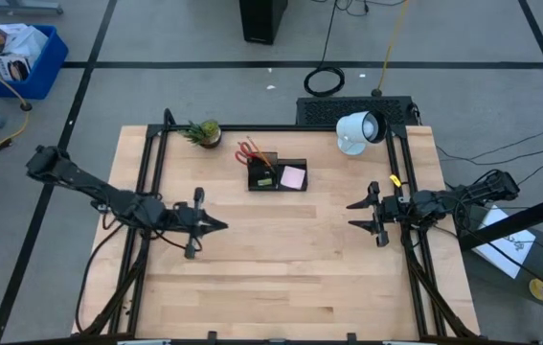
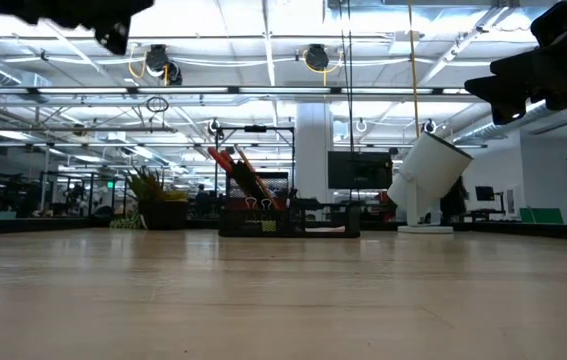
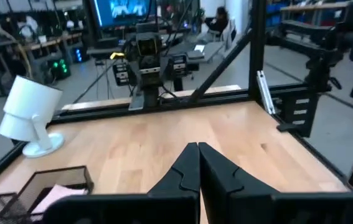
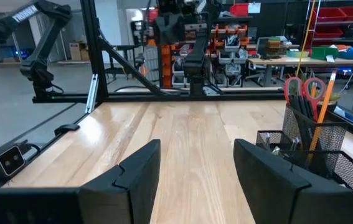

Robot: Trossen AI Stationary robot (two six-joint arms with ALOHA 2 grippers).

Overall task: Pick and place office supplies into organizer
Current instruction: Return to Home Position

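Note:
The black mesh organizer [image 1: 277, 175] stands on the table near its far edge. Red-handled scissors [image 1: 246, 151] and orange pencils [image 4: 323, 106] stick up from its cup section [image 4: 312, 140], leaning on the rim. A pink sticky-note pad [image 1: 293, 176] lies in its tray compartment. My left gripper [image 1: 221, 226] hovers shut over the table's left half, empty. My right gripper [image 1: 351, 215] hovers open over the right half, empty. In the low view the organizer [image 2: 288, 220] shows far off; both arms hang above.
A small potted plant [image 1: 205, 132] sits at the far left, and a white round lamp-like device [image 1: 359, 129] at the far right. A small yellow piece [image 1: 395, 179] lies near the right rail. Bare wood [image 1: 290, 259] spreads between and in front of the grippers.

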